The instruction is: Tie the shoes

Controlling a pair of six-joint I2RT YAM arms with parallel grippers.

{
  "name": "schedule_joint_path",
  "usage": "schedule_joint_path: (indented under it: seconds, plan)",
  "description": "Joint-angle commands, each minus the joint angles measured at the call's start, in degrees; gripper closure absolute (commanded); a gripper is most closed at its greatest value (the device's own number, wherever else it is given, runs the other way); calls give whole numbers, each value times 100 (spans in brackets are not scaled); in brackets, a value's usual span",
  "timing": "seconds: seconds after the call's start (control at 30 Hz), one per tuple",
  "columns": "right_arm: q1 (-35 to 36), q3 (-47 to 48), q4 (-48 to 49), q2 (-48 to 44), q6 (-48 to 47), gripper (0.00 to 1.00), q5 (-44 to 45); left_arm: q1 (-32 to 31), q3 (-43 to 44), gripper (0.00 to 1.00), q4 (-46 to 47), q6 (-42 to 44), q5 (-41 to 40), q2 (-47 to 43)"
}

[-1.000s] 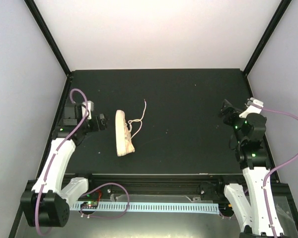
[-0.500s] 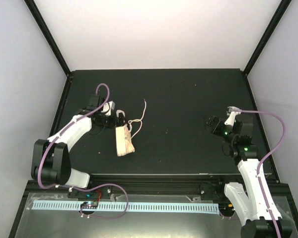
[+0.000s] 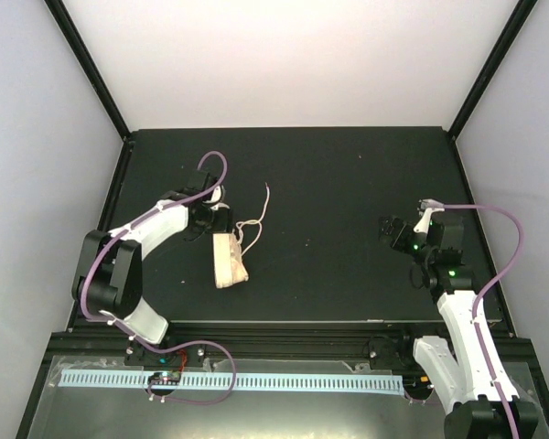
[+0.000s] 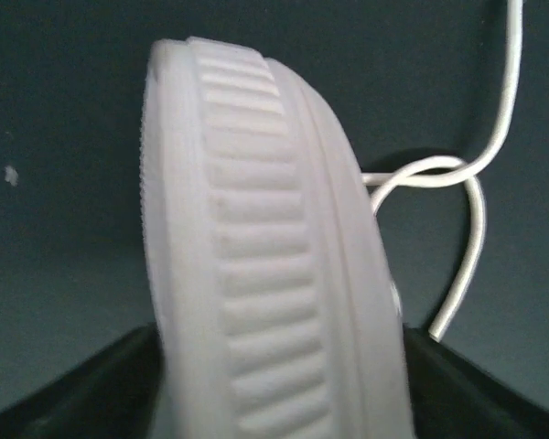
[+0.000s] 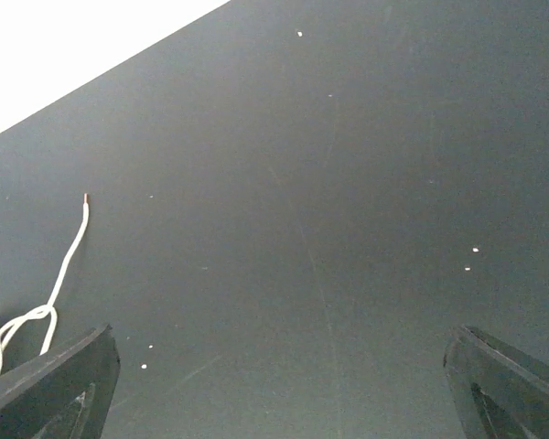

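**Left gripper**. The jaws stand fairly wide, one dark finger on each side of the shoe. In the left wrist view the ribbed pale sole fills the gap between the two fingers and runs straight away from the camera. The finger edges lie just beside the sole. Whether the pads are pressing on it cannot be told. Seen from above, the gripper sits at the far end of the shoe, and the left arm reaches in from the left edge of the table.

**Right gripper**. The jaws are spread fully apart and hold nothing. The right wrist view shows one fingertip in each lower corner, with only bare black table surface between them. The gripper hangs over the right part of the table, well apart from the shoe.

**Shoe.** It lies left of centre on the black table, lengthwise from near to far, tipped on its side. The thin off-white laces trail loose onto the table on its right: one small loop close to the shoe, and one free end running toward the far side.
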Motion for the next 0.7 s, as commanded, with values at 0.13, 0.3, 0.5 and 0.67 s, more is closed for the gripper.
schedule_joint_path:
  seconds: [0.13,0.3,0.5,0.67]
  plan:
    - [83,116,-154,176,-160,0,-54,-47,160,65,-245,462,-997,-1019]
    - [195,262,-95,667,-273,1,-622,-250,598,74,-242,1820,-700,-2408]
    - [260,-11,774,708,229,1,-1402,-1369,1498,76,-726,2693,-927,-2999]
    - [256,-129,861,716,458,1,-1218,-2409,2356,77,-1176,2217,-1070,-2345]
